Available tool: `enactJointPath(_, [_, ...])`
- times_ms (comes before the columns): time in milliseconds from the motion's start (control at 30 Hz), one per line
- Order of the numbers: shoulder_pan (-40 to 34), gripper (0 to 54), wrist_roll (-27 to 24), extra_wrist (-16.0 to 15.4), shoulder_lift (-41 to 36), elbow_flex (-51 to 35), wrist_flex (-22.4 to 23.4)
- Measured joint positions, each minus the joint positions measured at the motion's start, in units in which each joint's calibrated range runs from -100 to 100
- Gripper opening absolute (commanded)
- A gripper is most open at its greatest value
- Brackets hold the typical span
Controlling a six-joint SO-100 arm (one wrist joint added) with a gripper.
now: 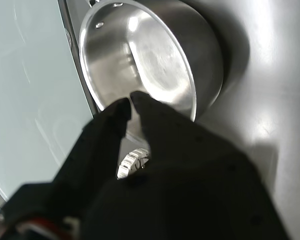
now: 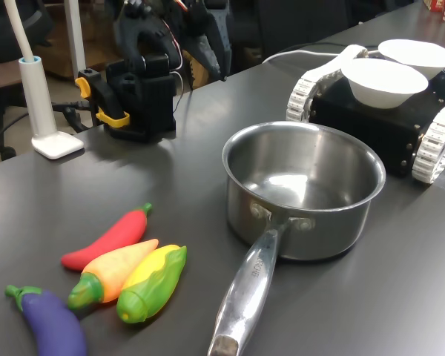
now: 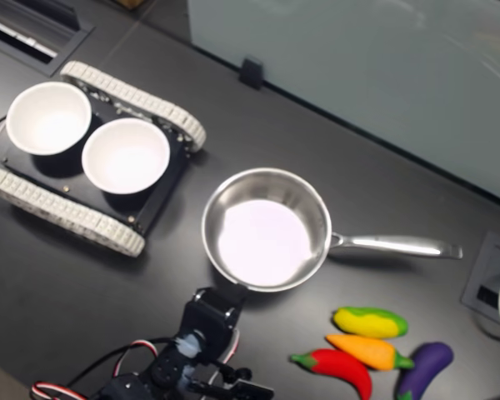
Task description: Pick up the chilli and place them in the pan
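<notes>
Gripper point(image 1: 130, 101): matte black plastic, two tapering fingers, tips nearly touching with only a thin slit between them, nothing held. A pale ridged tread shows past the fingers in the wrist view.

Pan point(image 1: 140, 55): round, straight-sided, polished steel, interior bright with glare; it sits just beyond the fingertips, near rim almost under them. Long riveted handle point(image 3: 396, 245) runs away to the second exterior view's right (only the two exterior views show it; the wrist view catches just the rivets inside the wall).

Chilli point(image 3: 337, 367): smooth, curved, glossy red with a small green stem. It lies on the dark grey table point(image 2: 178, 193) off to the side of the gripper, apart from it, and outside the pan. It touches an orange carrot point(image 3: 368, 350); next to that a yellow-green corn point(image 3: 371, 321) and a purple aubergine point(image 3: 423, 367) (none of these toys appears in the wrist view).

To the left of the pan in the second exterior view: two white bowls point(image 3: 125, 155) resting on a black tracked vehicle point(image 3: 92, 218) with ridged off-white treads.
</notes>
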Motion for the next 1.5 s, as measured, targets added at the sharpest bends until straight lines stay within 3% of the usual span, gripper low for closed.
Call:
enactJointPath(433, [8.6, 0.0, 1.1, 3.4, 12.5, -12.0, 2.4])
enactJointPath(1500, [26.8, 0.1, 6.3, 3.9, 33.0, -21.3, 3.1])
